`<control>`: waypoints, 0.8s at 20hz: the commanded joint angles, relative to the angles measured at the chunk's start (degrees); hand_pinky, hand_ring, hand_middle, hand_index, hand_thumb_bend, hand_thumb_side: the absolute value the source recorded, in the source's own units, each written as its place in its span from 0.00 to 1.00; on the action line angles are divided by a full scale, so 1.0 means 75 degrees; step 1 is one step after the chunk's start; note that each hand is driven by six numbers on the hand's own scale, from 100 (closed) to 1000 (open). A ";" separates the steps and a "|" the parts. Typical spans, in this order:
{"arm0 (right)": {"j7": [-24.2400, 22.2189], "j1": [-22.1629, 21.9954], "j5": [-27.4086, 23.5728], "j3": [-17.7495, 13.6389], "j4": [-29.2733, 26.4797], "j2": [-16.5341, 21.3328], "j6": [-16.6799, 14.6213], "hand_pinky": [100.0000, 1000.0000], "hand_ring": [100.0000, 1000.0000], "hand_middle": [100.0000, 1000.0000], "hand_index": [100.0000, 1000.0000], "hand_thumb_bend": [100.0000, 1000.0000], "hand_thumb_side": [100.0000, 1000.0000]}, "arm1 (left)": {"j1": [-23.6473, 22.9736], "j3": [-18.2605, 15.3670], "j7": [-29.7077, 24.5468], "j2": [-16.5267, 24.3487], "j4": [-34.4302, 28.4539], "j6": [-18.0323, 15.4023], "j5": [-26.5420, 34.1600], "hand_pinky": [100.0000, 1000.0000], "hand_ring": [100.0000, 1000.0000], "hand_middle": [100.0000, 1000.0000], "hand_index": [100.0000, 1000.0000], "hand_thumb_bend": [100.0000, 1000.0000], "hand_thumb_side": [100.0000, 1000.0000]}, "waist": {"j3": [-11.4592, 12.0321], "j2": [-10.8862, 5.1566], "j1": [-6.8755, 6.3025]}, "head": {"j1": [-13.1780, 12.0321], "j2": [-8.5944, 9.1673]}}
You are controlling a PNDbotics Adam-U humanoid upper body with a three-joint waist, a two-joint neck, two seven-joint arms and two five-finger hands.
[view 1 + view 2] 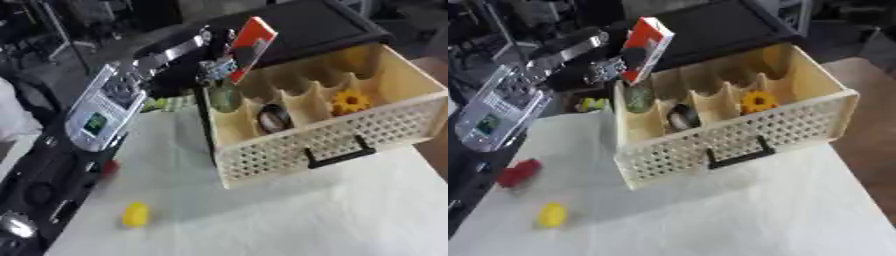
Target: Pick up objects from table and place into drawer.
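My left hand (219, 57) reaches in from the lower left, shut on a flat orange-red box (254, 42). It holds the box tilted over the back left corner of the open wooden drawer (350, 145). The drawer has a perforated front, a black handle and several compartments. In them lie a greenish thing (223, 97), a dark round thing (274, 118) and a yellow flower-shaped piece (350, 101). On the white tabletop a small yellow object (135, 215) lies at the lower left. A red object (518, 172) sits near the left edge. My right hand shows in neither view.
A black cabinet top (306, 25) sits above the drawer. A green-yellow item (592, 104) lies behind the drawer's left corner. My silver left forearm (101, 112) spans the left side. The white cloth (306, 215) stretches in front of the drawer; a brown wooden table lies off its right edge.
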State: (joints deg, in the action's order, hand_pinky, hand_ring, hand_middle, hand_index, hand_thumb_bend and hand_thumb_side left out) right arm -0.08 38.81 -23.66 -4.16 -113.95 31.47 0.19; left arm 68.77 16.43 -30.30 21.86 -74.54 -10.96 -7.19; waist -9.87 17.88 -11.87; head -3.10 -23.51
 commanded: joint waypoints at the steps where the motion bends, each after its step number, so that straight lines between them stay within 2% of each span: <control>1: -0.0001 0.0098 -0.0028 -0.0047 -0.0085 0.0058 0.0048 0.69 0.68 0.32 0.69 0.00 1.00 | 0.0121 -0.0053 -0.0167 0.0117 -0.0085 -0.0204 -0.0125 0.52 0.72 0.74 0.93 0.00 0.96 | 0.0010 -0.0131 0.0073 | -0.0008 0.0026; 3: -0.0001 0.0096 -0.0026 -0.0052 -0.0085 0.0058 0.0059 0.69 0.68 0.32 0.69 0.00 1.00 | 0.0118 -0.0055 -0.0237 0.0121 -0.0097 -0.0317 -0.0159 0.55 0.74 0.77 0.96 0.00 1.00 | 0.0009 -0.0130 0.0069 | -0.0011 0.0002; 7: 0.0010 0.0115 -0.0038 -0.0057 -0.0085 0.0034 0.0078 0.69 0.67 0.32 0.69 0.00 1.00 | 0.0101 -0.0074 -0.0293 0.0111 -0.0046 -0.0438 -0.0258 0.58 0.78 0.82 1.00 0.00 0.98 | -0.0006 -0.0130 0.0064 | -0.0022 0.0000; 10: 0.0007 0.0136 -0.0056 -0.0047 -0.0085 0.0015 0.0096 0.69 0.67 0.32 0.69 0.00 1.00 | 0.0097 -0.0106 -0.0205 0.0095 0.0014 -0.0494 -0.0394 0.60 0.79 0.85 1.00 0.00 0.92 | -0.0017 -0.0125 0.0052 | -0.0021 0.0015; 12: -0.0001 0.0143 -0.0063 -0.0044 -0.0085 0.0005 0.0111 0.69 0.67 0.32 0.69 0.00 1.00 | 0.0095 -0.0122 -0.0067 0.0087 0.0046 -0.0496 -0.0488 0.60 0.80 0.86 1.00 0.00 0.76 | -0.0023 -0.0119 0.0042 | -0.0022 0.0030; 16: -0.0044 0.0137 -0.0062 -0.0026 -0.0085 -0.0002 0.0149 0.69 0.67 0.31 0.69 0.00 1.00 | 0.0118 -0.0150 0.0374 0.0073 0.0108 -0.0365 -0.0641 0.64 0.84 0.91 1.00 0.00 0.77 | -0.0042 -0.0107 0.0016 | -0.0028 0.0003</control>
State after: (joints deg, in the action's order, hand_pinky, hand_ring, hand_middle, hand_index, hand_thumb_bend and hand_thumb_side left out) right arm -0.44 38.84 -23.81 -4.18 -113.95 30.95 1.07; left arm 68.57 16.12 -28.51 21.60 -73.42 -13.84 -11.59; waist -10.18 18.08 -12.30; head -3.13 -23.60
